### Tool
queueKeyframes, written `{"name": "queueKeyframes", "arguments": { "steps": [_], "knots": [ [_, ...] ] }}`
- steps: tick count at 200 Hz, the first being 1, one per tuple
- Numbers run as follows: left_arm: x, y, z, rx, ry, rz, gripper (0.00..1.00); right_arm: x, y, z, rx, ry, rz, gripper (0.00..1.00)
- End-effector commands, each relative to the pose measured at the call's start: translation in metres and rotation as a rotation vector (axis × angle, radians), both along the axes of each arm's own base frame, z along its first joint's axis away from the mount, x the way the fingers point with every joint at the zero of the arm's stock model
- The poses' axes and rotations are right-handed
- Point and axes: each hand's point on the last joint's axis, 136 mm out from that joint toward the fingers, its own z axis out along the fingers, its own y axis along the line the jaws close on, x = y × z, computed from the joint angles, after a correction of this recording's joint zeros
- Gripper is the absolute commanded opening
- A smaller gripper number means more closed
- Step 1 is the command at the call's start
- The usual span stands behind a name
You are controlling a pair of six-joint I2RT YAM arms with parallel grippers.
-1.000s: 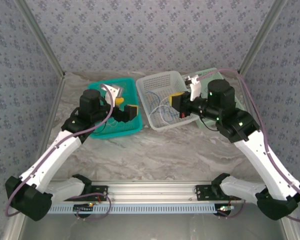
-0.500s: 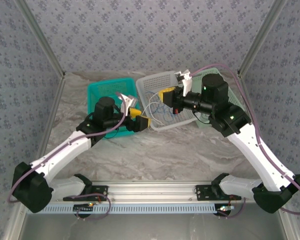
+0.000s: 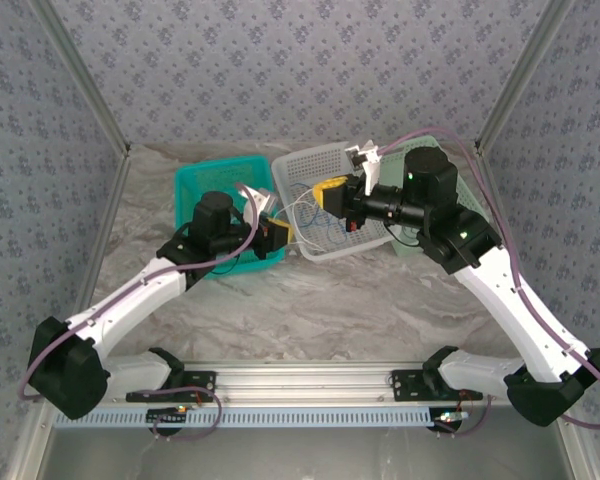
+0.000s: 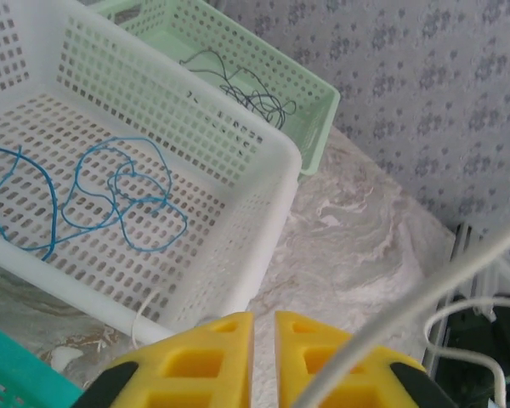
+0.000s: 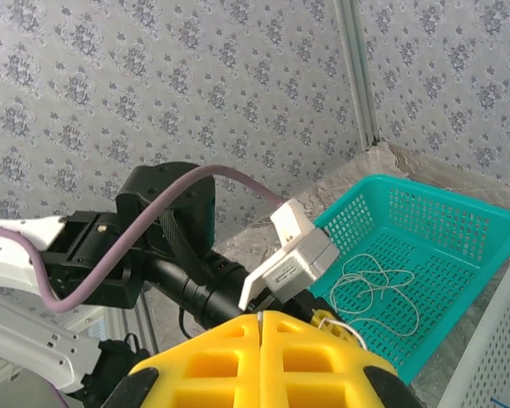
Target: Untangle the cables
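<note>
Three baskets, I tell my spotter, stand in a row on the desk (image 3: 330, 300): the teal basket (image 3: 205, 175) on the left, the white basket (image 3: 305, 155) in the middle, the green basket (image 4: 316, 117) beyond it.

Spotter: And your arms?

Me: My left tool (image 4: 264, 327) hangs well above the seam between teal and white, its fingers almost together with only a thin slit between them. My right tool (image 3: 330, 193) hangs over the white basket, fingers pressed flat together, most likely with the pale cable between them.

Spotter: Where are the cables?

Me: Mostly apart, I'd judge. The blue cable (image 4: 144, 201) sprawls in loose loops on the white basket's floor, ahead and to the left of my left tool in its wrist view, the loops strung along the basket's length. The black cable (image 4: 246, 93) lies bunched in the green basket. The pale cable (image 5: 376, 289) lies in the teal one, a strand of it running toward my left tool.

Spotter: Is the left holding it?

Me: I cannot tell. A pale strand (image 4: 140, 319) shows just beside the fingertips, at the foot of the white basket's near wall, but the pinch itself is hidden. If it is caught, I think the pull should go toward the teal side, away from the white basket, and the left arm is the nearer one for that.
</note>
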Motion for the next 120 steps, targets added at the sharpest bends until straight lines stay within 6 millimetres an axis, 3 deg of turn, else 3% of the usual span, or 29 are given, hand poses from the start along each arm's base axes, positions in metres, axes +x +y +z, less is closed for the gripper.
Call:
{"name": "queueKeyframes", "arguments": {
  "steps": [1, 20, 35, 44, 71, 120],
  "knots": [
    [0.014, 0.008, 0.019, 0.071, -0.072, 0.063, 0.06, -0.017, -0.005, 0.004, -0.042, -0.068, 0.053, 0.07],
    [0.021, 0.026, 0.018, 0.201, -0.091, 0.127, 0.0, -0.02, -0.018, -0.025, -0.165, -0.053, 0.042, 0.25],
    [0.024, 0.034, 0.027, 0.257, -0.119, 0.143, 0.0, -0.02, -0.033, -0.05, -0.248, -0.009, 0.015, 0.56],
    [0.024, 0.036, 0.035, 0.271, -0.139, 0.144, 0.0, -0.02, -0.042, -0.063, -0.281, 0.014, -0.007, 0.68],
    [0.031, 0.04, 0.063, 0.301, -0.206, 0.167, 0.0, -0.011, -0.062, -0.081, -0.275, 0.056, -0.093, 0.76],
    [0.043, 0.053, 0.117, 0.371, -0.347, 0.219, 0.0, -0.005, -0.068, -0.083, -0.254, 0.076, -0.136, 0.85]
  ]
}}
